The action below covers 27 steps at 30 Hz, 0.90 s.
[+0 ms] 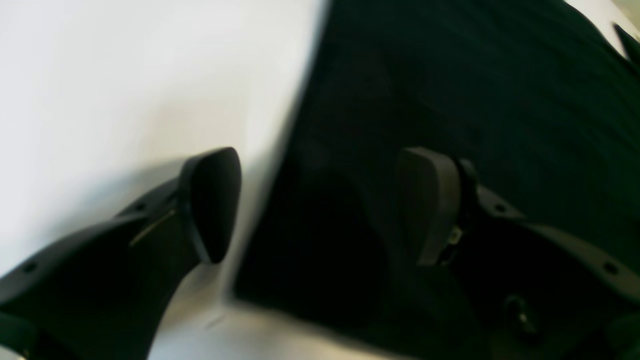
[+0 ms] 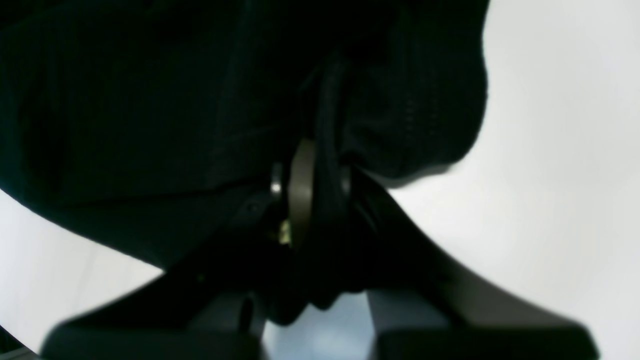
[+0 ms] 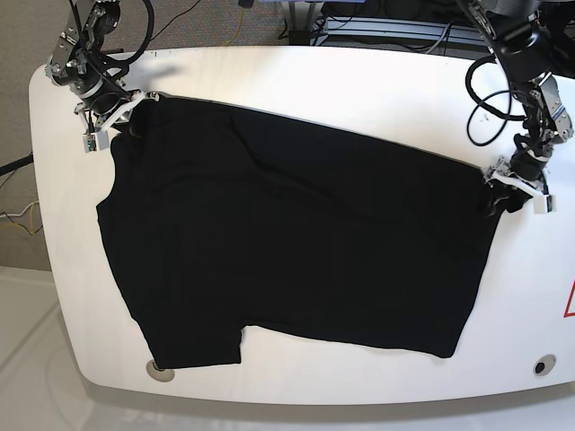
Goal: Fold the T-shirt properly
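The black T-shirt [image 3: 287,242] lies spread flat across the white table [image 3: 359,81]. At the far left corner, my right gripper [image 3: 126,115] is shut on a bunch of the shirt's cloth; the right wrist view shows its jaws [image 2: 320,150] pinched together with black fabric [image 2: 150,100] draped over them. On the right side, my left gripper [image 3: 499,197] stands open at the shirt's edge. In the left wrist view its fingers [image 1: 320,200] straddle that edge: one finger [image 1: 212,200] is over bare table, the other [image 1: 430,200] over the T-shirt [image 1: 475,90].
Cables and metal framing [image 3: 386,22] run behind the table's far edge. A round hole [image 3: 162,370] sits near the front left edge and a small round fitting [image 3: 539,366] near the front right. A red mark [image 3: 569,301] shows at the right edge.
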{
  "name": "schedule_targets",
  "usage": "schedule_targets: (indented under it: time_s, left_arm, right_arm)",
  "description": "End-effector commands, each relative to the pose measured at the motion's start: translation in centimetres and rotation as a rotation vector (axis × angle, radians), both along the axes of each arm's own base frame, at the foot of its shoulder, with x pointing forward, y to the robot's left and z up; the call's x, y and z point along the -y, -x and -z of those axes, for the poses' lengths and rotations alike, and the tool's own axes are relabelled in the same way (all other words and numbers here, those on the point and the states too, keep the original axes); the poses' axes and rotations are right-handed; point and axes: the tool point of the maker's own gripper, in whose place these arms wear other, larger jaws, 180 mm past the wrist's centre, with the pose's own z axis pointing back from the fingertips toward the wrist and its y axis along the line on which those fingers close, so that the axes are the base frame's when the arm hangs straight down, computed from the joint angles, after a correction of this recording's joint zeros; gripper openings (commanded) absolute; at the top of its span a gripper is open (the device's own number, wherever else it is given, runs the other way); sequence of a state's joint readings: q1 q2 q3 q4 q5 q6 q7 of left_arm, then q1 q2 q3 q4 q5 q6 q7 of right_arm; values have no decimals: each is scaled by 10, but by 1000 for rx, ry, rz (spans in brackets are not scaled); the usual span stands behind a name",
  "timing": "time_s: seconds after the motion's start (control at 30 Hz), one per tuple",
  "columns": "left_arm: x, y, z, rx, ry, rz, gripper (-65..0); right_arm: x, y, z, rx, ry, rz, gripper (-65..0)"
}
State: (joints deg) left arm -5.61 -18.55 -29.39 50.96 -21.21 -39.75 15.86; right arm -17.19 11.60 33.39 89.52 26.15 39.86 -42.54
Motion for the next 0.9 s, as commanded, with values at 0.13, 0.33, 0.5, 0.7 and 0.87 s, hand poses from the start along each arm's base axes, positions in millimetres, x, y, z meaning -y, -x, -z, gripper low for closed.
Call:
schedule_targets:
  time_s: [0.13,0.33,0.5,0.7,0.87]
  left_arm:
    - [29,9,27,-124,-7,83,-187]
    - [35,10,31,-138,-9,101,-188]
    - [35,12,32,-143,-9,100,-189]
    - [33,16,35,-176,-16,111,-249]
    - [33,18,37,-194,-18,118,-494]
  right_arm:
    - [5,-6,-8,26,11,1,-613]
    - [5,-5,-8,26,12,0,-613]
    - [5,-5,-8,26,12,0,-613]
    - [5,-6,-8,27,12,0,-613]
    - [3,-7,-8,30,7,2,-613]
